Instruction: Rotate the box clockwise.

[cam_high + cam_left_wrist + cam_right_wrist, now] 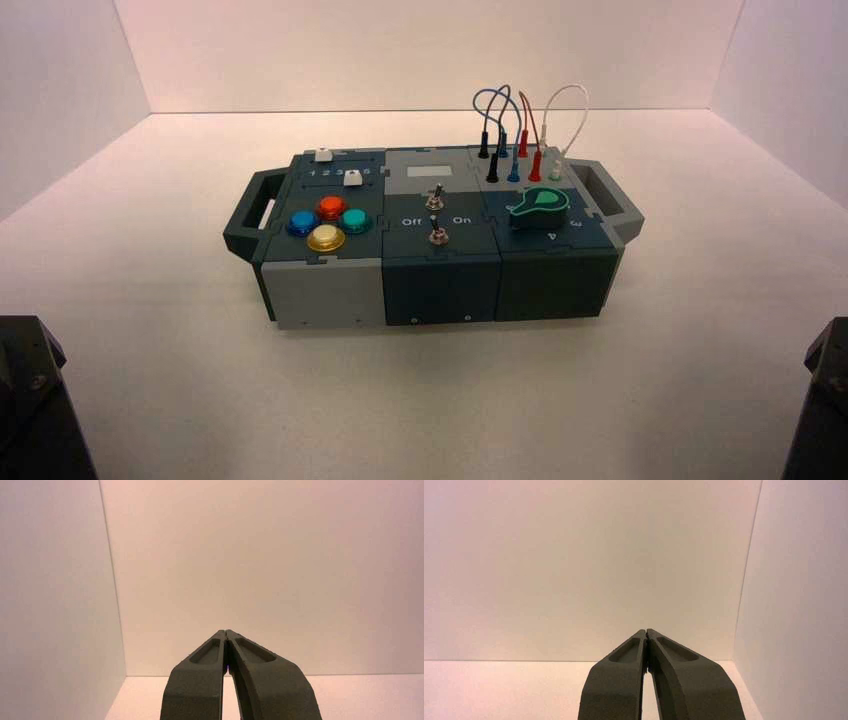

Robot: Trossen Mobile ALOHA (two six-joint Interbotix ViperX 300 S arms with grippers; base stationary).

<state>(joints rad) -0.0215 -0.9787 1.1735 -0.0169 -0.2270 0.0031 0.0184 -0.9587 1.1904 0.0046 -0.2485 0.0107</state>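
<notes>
1. On the table [430,400], near the middle of the high view, with a long side toward the arms: the box [441,290]; apart from both grippers.
2. At its left end, a grey-framed handle [250,215]; at its right end, another handle [622,205].
3. On the left part, two white sliders [323,155] toward the far edge; nearer the arms, a cluster of red [331,207], blue [303,223], green [355,221] and yellow buttons [326,238].
4. In the middle, a pale panel [429,171], with two switches [438,236] on the near side of it.
5. On the right part, looped wires [572,88] beyond a green knob [540,202].
6. At the near left, parked, the left gripper [225,631]; narrow, tips together, with nothing between.
7. At the near right, parked, the right gripper [647,631]; likewise closed up, holding nothing.
</notes>
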